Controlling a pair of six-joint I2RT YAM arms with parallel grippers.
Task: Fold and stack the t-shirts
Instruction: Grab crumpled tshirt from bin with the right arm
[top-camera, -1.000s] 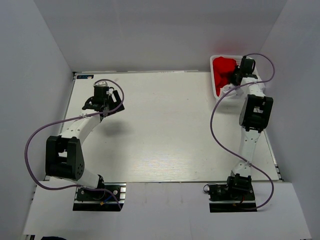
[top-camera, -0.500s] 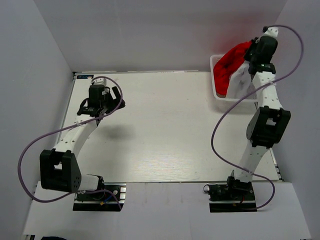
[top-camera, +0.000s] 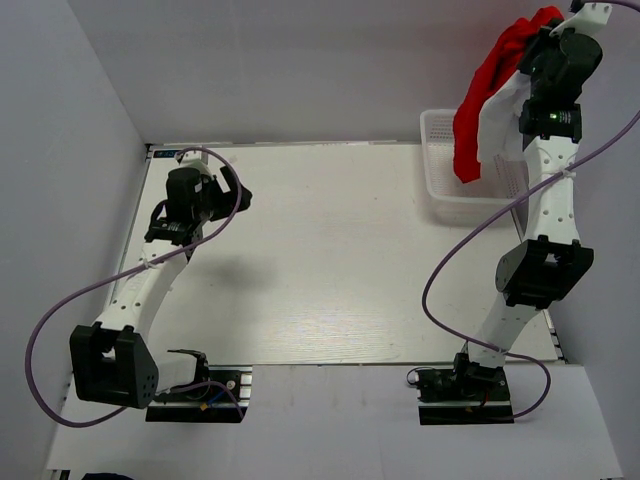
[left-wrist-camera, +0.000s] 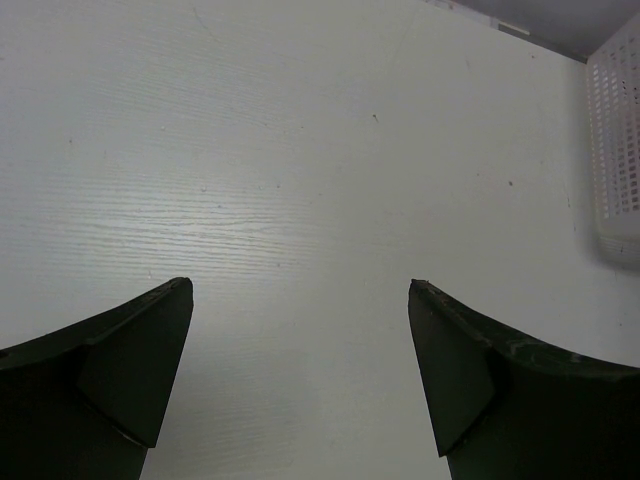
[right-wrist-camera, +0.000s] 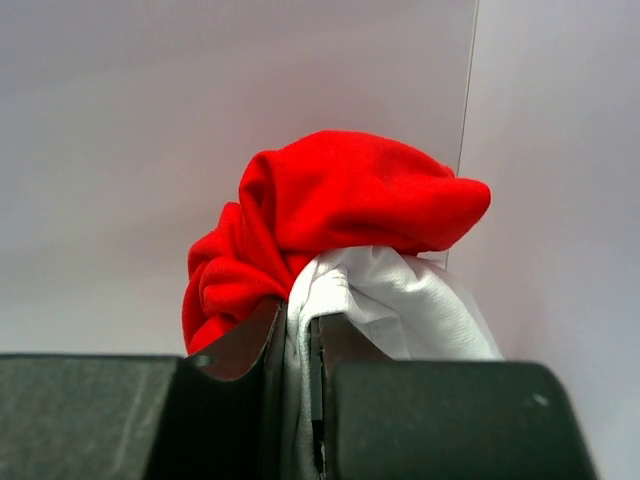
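The right gripper (right-wrist-camera: 300, 320) has its jaws pressed nearly together, pinching a fold of the plain white soft-cloth t-shirt (right-wrist-camera: 400, 290). The bright red cloth t-shirt (right-wrist-camera: 350, 200) bunches over the fingertips; whether it is pinched too, I cannot tell. From above, this gripper (top-camera: 540, 38) is raised high at the far right corner, and the red shirt (top-camera: 478, 100) and the white shirt (top-camera: 497, 120) hang from it side by side above the white plastic lattice basket (top-camera: 440, 190). The left gripper (left-wrist-camera: 300, 285) has its jaws spread wide, holding nothing, over the pale wood-grain table (left-wrist-camera: 300, 150).
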